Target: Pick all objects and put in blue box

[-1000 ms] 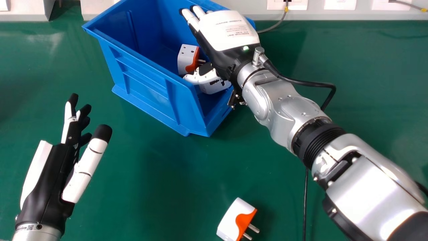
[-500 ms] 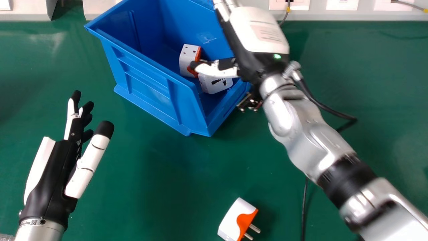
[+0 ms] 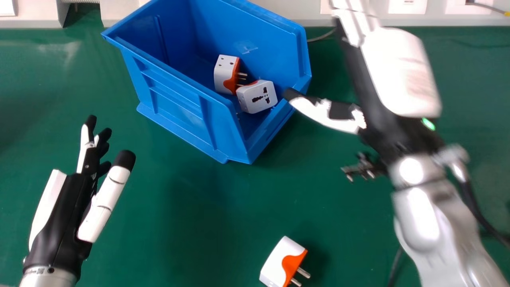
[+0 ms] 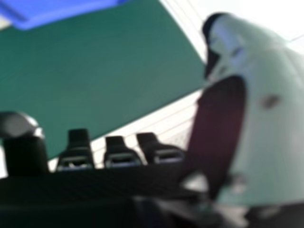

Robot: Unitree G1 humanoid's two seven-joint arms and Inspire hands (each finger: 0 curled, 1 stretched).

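Note:
In the head view my right hand (image 3: 382, 91) is open over the green table, just right of the blue box (image 3: 175, 85), holding nothing. The right hand view shows the same hand's thumb (image 4: 266, 109) and the blue box (image 4: 61, 10). Two white and orange plug adapters lie in the box: one adapter (image 3: 224, 73) shows its prongs, and the other adapter (image 3: 257, 97) beside it faces up with its sockets. A third adapter (image 3: 279, 261) lies on the table near the front edge of the head view, prongs to the right. My left hand (image 3: 63, 207) is open at the left.
The green table (image 3: 191, 207) stretches between the hands and around the box. Along its back edge runs a pale panel (image 3: 366, 18) with outlets. A dark cable (image 3: 395, 265) lies on the table beside the right forearm.
My right hand has moved rightward from above the box to beside it, uncovering the two adapters inside. The adapter on the table and the box are essentially where they were.

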